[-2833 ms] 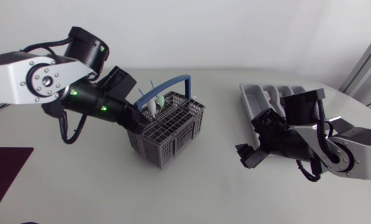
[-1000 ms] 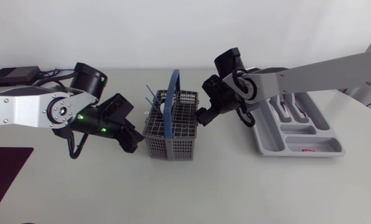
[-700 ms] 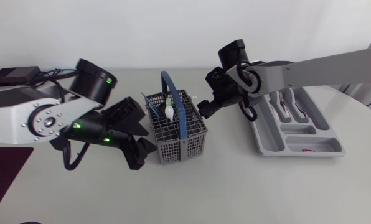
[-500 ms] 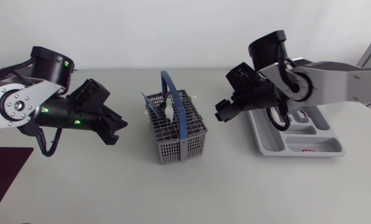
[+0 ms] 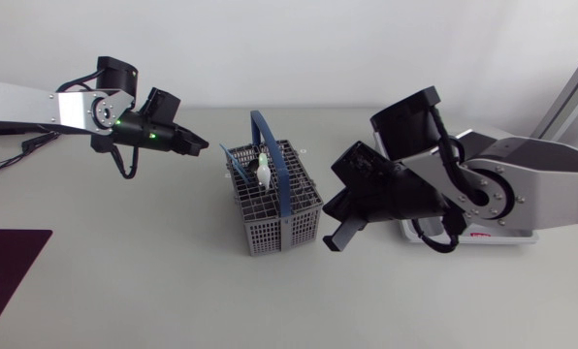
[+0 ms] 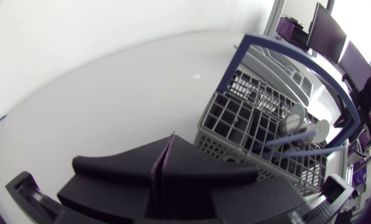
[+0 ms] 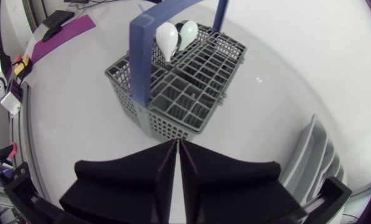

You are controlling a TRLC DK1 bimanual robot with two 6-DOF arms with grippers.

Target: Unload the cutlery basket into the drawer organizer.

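The grey cutlery basket (image 5: pixel 287 211) with an upright blue handle (image 5: pixel 270 155) stands mid-table, holding white spoons (image 5: pixel 263 171) and thin blue utensils (image 5: pixel 234 156). My left gripper (image 5: pixel 200 146) is shut and empty, to the basket's far left, apart from it. My right gripper (image 5: pixel 332 243) is shut and empty too, just off the basket's near right corner. The grey drawer organizer (image 5: pixel 507 236) lies at the right, mostly hidden under my right arm. In the right wrist view the shut gripper (image 7: pixel 176 144) points at the basket (image 7: pixel 185 93) with its spoons (image 7: pixel 173 35); the organizer (image 7: pixel 315 154) lies beside it. The left wrist view shows the shut gripper (image 6: pixel 171 136) short of the basket (image 6: pixel 254 115).
A dark purple mat (image 5: pixel 6 264) lies at the table's near left edge. Bare tabletop lies in front of the basket and between it and the mat.
Both grippers have shut with nothing in them. The left arm has drawn back toward the far left. The right arm has swung nearer, to the basket's near right corner. The basket stays put.
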